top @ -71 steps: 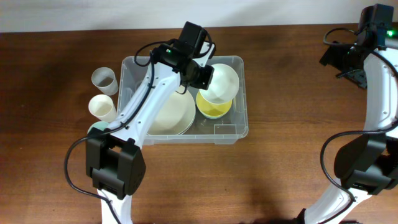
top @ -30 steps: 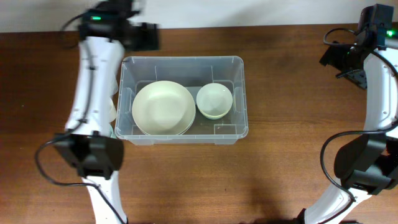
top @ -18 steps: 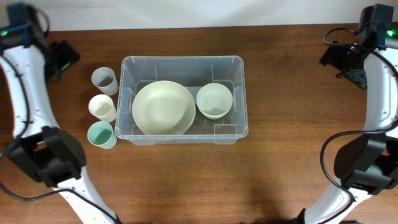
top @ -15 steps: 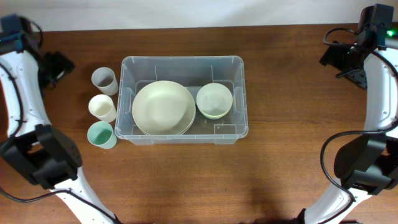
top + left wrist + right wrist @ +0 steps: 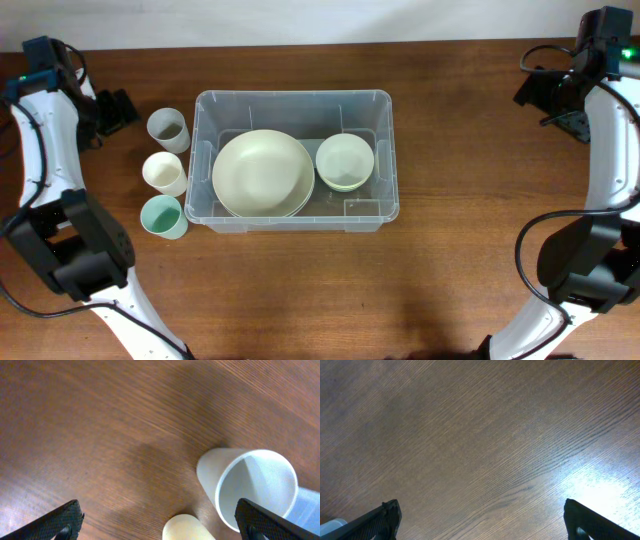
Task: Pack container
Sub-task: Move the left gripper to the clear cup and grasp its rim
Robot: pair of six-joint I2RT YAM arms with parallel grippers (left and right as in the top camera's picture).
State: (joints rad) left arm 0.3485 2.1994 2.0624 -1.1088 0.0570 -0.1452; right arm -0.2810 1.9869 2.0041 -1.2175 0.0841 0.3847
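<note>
The container [image 5: 290,95], a clear rectangular bin, stands mid-table. It holds a large cream bowl [image 5: 263,172] and a small white bowl [image 5: 345,158] nested in a yellow-green one. My left gripper [image 5: 112,108] is open and empty, hovering just left of a translucent grey cup [image 5: 168,129]. In the left wrist view the open gripper [image 5: 161,522] frames bare wood, with the grey cup [image 5: 250,487] near the right finger and a cream cup [image 5: 187,529] low between them. My right gripper [image 5: 556,105] hangs open at the far right, and in its wrist view the gripper [image 5: 484,521] sees only wood.
Three cups stand in a column left of the bin: the grey one, a cream cup [image 5: 164,172] and a teal cup [image 5: 163,216]. The table's back edge meets a white wall [image 5: 320,20]. Both arms reach in from the front edge.
The left arm has left the small white bowl in the bin, swung out to the far left, then edged back toward the grey cup. The right arm has not moved.
</note>
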